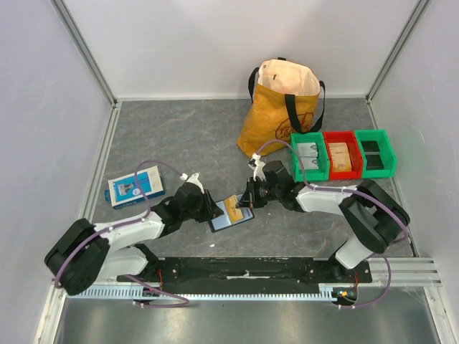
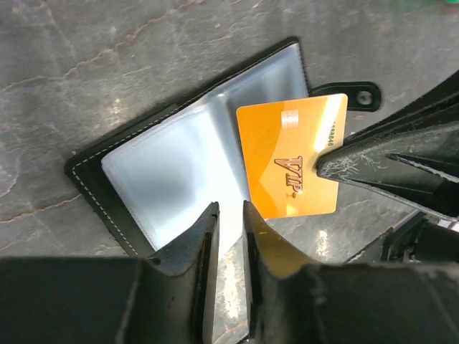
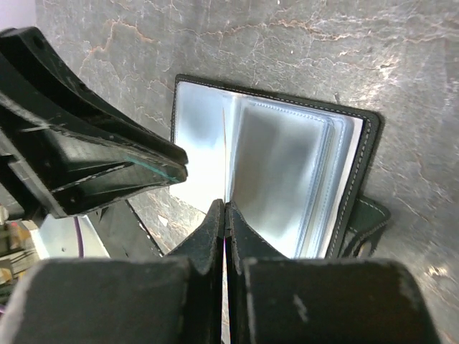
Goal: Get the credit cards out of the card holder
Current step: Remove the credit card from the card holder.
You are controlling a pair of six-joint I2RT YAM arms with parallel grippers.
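Overhead on whole table; both wrist views close (downward) over card holder

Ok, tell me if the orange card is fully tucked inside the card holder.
No, the orange VIP card sticks out past the edge of the open card holder, one side pinched in the right pincer.

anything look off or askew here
Only the orange card: it lies skewed to the open holder, overhanging its edge, with the right gripper shut on one side. That looks like mid-removal, not a fault. Nothing spilled or damaged.
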